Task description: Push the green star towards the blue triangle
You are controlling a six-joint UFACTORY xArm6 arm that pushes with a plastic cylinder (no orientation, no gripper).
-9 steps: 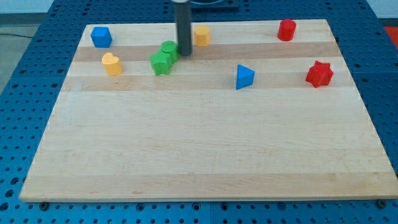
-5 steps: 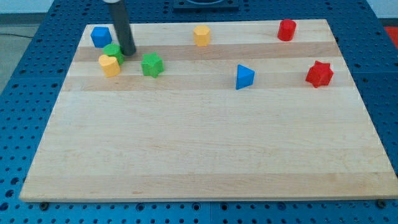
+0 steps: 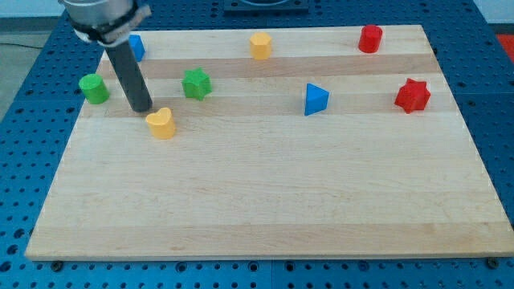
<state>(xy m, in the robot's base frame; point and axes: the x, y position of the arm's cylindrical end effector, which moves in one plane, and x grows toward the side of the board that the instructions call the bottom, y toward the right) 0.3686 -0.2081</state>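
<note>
The green star (image 3: 196,83) lies in the upper left part of the wooden board (image 3: 265,201). The blue triangle (image 3: 316,99) lies to its right, near the middle, well apart from it. My tip (image 3: 143,109) is down on the board, left of the green star and a little lower. It stands just above and left of the yellow heart-shaped block (image 3: 161,124), close to it. The rod partly hides the blue cube (image 3: 136,46) at the top left.
A green cylinder (image 3: 94,88) sits at the board's left edge. A yellow hexagonal block (image 3: 260,46) is at the top middle. A red cylinder (image 3: 369,38) is at the top right and a red star (image 3: 413,95) at the right edge.
My tip has moved from the top middle leftward and then down. The green cylinder was pushed to the left edge, the yellow heart down and right, the green star slightly left.
</note>
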